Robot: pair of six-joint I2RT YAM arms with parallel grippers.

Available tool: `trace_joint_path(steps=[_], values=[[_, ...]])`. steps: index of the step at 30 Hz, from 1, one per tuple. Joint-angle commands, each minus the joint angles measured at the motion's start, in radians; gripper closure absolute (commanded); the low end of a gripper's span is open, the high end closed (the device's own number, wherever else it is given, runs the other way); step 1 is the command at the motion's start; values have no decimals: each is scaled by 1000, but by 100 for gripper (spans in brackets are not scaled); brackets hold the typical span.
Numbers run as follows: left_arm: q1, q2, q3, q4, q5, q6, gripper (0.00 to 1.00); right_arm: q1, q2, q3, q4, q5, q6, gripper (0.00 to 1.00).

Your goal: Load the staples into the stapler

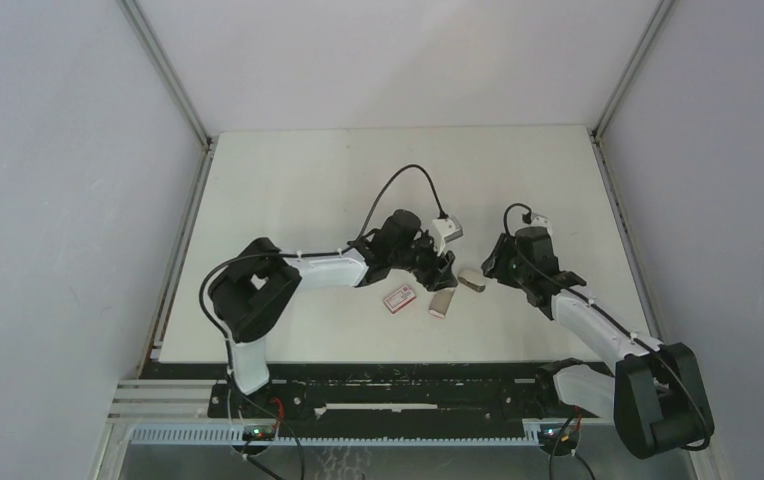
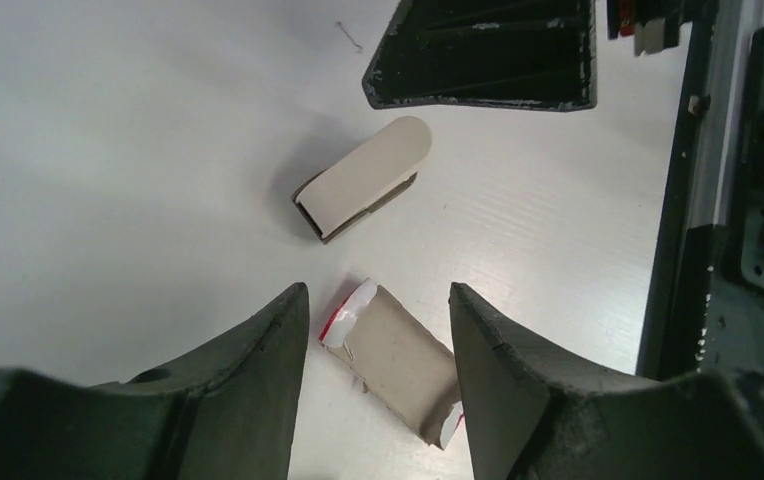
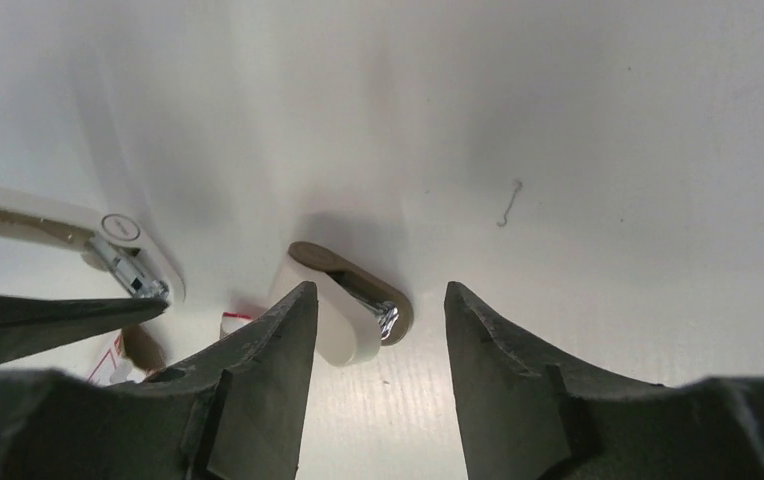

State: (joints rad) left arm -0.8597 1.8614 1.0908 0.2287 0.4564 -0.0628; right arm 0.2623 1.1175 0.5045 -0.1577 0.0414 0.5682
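Fingers of my left gripper (image 2: 378, 292) stand partly apart and hold nothing. The grey staples tray (image 2: 393, 360), with red-and-white flaps at its ends, lies on the table (image 2: 108, 150) just below that gap. Beyond it the stapler (image 2: 363, 190) lies under my right gripper (image 3: 380, 292), whose fingers are also parted and empty, one partly hiding it.

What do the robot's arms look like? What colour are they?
Both arms, the left arm and the right arm, have smooth white tubes joined by chunky black round joints. A thin black cable loops over the left one. Each ends in a pincer with two dark, pointed wedge fingers: left pincer, right pincer.
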Motion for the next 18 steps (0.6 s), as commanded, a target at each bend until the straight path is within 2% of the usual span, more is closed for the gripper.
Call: trace_joint_path(steps=[1, 6, 10, 14, 18], values=[[-8, 42, 81, 43, 97, 151, 42, -22, -66, 4, 12, -77, -40, 50], [-19, 103, 110, 82, 135, 262, 40, -46, -127, -7, 8, -130, -50, 44], [-20, 160, 159, 107, 132, 273, 37, -64, -173, -22, 13, -168, -55, 42], [-23, 216, 260, 56, 137, 267, 33, -84, -215, -34, 12, -192, -60, 41], [-34, 268, 354, -74, 156, 295, 33, -100, -256, -35, -2, -218, -71, 40]])
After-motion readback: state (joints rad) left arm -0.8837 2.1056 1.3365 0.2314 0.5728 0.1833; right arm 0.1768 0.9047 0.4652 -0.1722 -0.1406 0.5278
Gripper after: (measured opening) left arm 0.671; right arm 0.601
